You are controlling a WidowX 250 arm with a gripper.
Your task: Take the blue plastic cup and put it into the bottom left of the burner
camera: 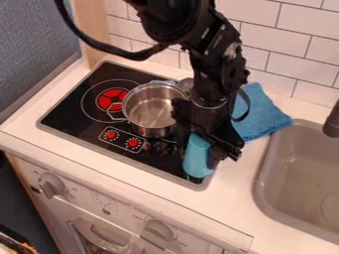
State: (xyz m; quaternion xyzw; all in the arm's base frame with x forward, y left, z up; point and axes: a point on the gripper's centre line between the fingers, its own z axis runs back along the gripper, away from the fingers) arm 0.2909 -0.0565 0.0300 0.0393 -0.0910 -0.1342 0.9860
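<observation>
My black gripper [202, 149] hangs low over the near right corner of the stove top [155, 166]. The blue cup [197, 161] is right at my jaws, but I cannot tell if they grip it or just stand around it. I cannot tell if the cup touches the stove top either. Just beside me, a shiny metal pot [149, 131] sits on the black stove top, near its middle. I can see down into the pot. A small silver thing [187, 83] peeks out behind it, by my arm. Past the pot is a round burner [112, 99] with a bright red middle. Two red knobs [111, 134] sit in a white line box, in front of the pot. The stove top has a grey edge and lies in a white counter [228, 208]. A fuzzy blue cloth [261, 114] lies on the counter behind me, near the grey sink [263, 198]. A dark tap [332, 121] pokes in over the sink. Under the counter is a white oven front [89, 203] with big round dials [49, 184]. White wall tiles [291, 30] go across the back, and a wood post [94, 30] stands by a blue-grey wall [33, 39].
</observation>
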